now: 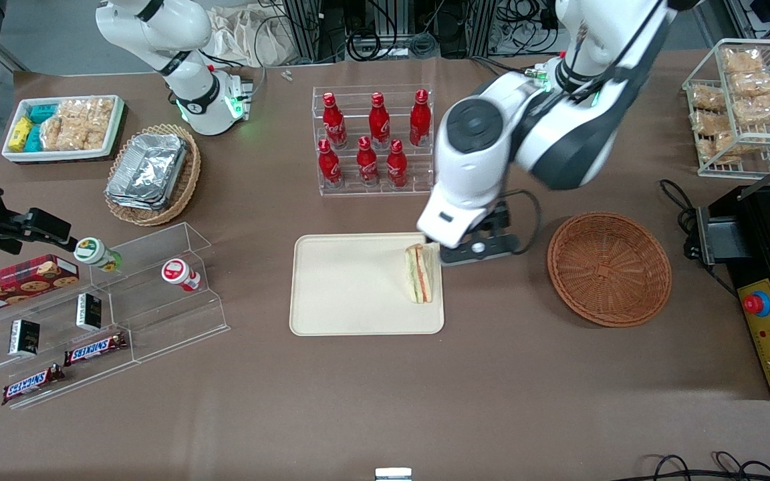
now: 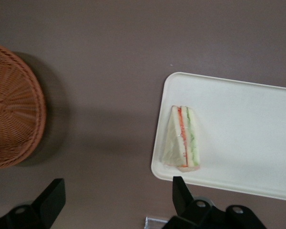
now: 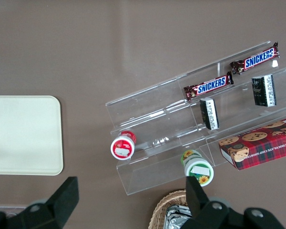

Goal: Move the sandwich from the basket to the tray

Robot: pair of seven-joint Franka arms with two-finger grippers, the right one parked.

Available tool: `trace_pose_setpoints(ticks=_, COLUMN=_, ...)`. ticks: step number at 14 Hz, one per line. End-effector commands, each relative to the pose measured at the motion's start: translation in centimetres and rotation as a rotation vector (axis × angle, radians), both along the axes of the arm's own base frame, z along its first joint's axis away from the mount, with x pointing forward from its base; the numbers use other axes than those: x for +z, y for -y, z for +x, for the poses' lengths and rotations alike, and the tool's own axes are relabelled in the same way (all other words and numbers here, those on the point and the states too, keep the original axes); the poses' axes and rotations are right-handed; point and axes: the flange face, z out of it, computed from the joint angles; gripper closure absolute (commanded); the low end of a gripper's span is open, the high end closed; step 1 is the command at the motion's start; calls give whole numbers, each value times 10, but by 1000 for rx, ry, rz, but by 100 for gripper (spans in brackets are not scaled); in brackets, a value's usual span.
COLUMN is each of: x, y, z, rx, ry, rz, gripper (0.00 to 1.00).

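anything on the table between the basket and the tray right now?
Only bare table between the basket and the tray, clearest in the left wrist view. The open gripper hangs above that gap; the sandwich lies on the tray.

The left arm reaches forward and bends down, its hand point(image 2: 119, 198) hanging with fingers spread wide

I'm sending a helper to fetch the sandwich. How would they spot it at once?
Find the cream tray mid-table, nearer the camera than the red bottles. The sandwich lies at its edge toward the basket, just under the open gripper. It is the tray's only item: a pale wedge striped orange and green.
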Motion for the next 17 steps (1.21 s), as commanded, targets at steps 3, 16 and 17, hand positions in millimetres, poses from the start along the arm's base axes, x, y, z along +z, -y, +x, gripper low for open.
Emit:
trace_pose_setpoints(ticks=3, x=56, y=-102, z=7, rx=-44, ry=-98, rz=-53, gripper=0)
trace_pose_setpoints(ticks=16, x=143, y=-306, z=-42, rx=-154, ry=-187, rz=-48, gripper=0)
trace_pose_setpoints(ticks=17, x=145, y=-305, z=-42, rx=-155, ry=-184, rz=-48, gripper=0)
